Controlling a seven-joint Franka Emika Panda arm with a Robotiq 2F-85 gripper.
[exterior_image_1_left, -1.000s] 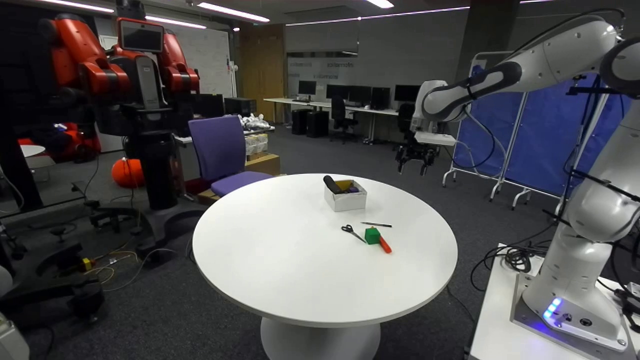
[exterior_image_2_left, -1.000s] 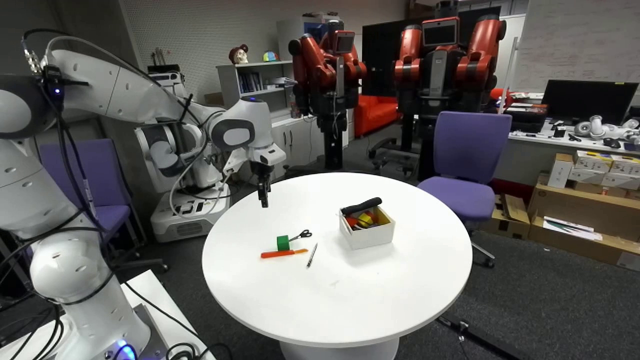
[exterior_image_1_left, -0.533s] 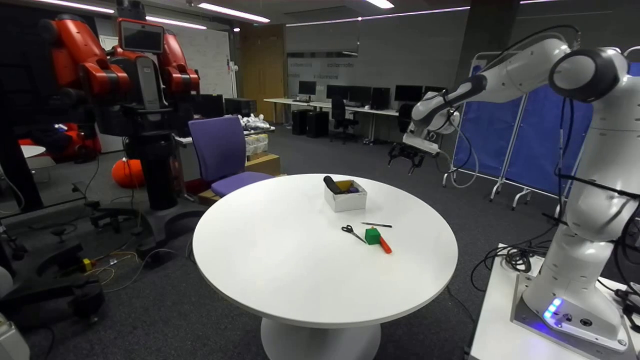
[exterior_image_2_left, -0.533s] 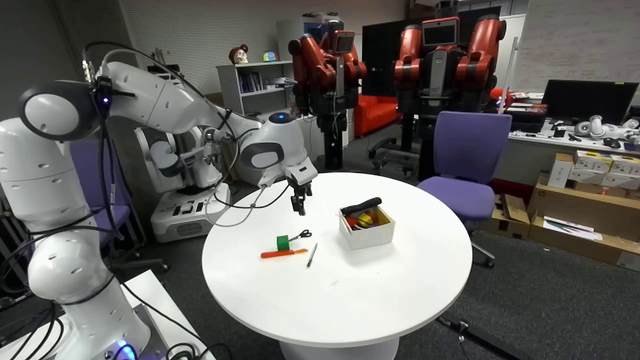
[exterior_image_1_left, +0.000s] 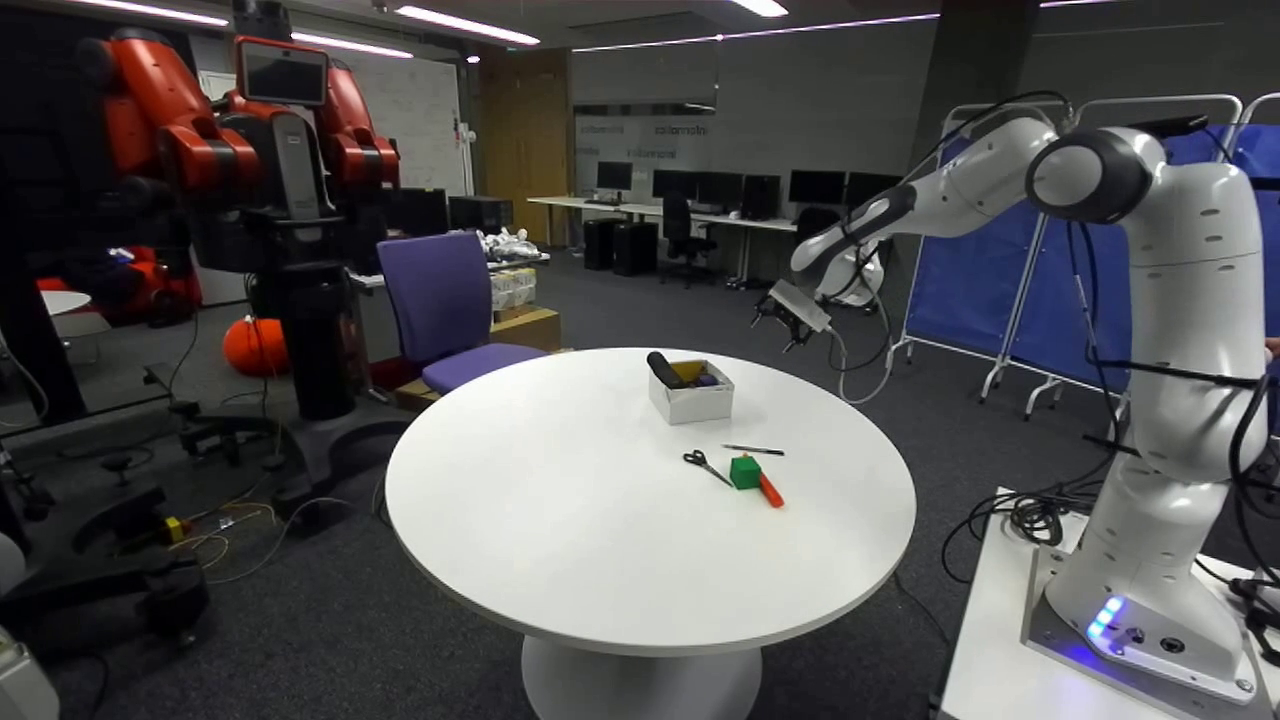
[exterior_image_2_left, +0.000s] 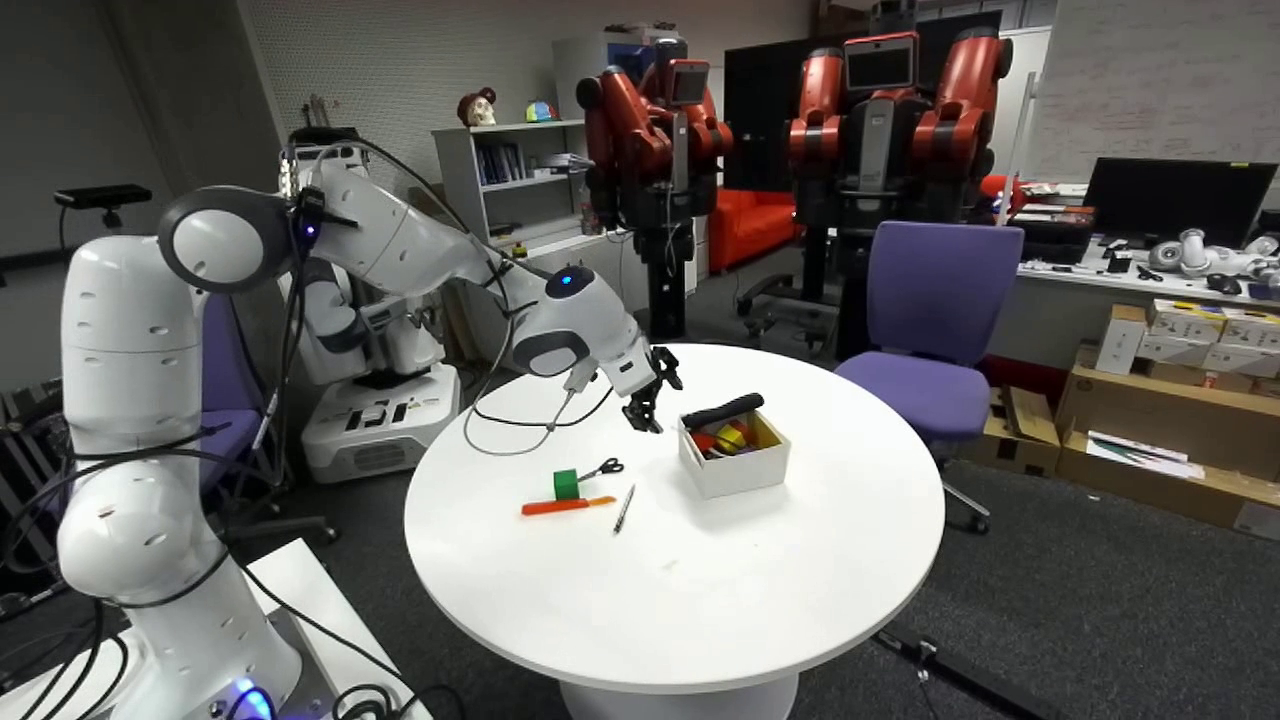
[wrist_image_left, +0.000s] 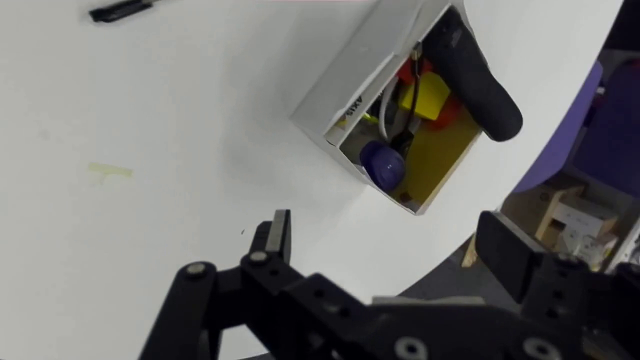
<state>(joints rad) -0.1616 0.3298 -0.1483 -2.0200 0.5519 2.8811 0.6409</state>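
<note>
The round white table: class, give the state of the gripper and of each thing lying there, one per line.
Gripper: open, holding nothing
White box: upright, open-topped, mixed items inside
Black handle: sticking out over the box's rim
Scissors: lying flat, blades look closed
Pen: lying flat
Green cube: resting flat, unheld
Orange tool: lying flat, unheld

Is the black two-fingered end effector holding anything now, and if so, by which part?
Nothing is held: the end effector stands open with no object between its jaws.

End effector (wrist_image_left: 385, 224) (now tilted) has neared the box (exterior_image_2_left: 742, 474).
</note>
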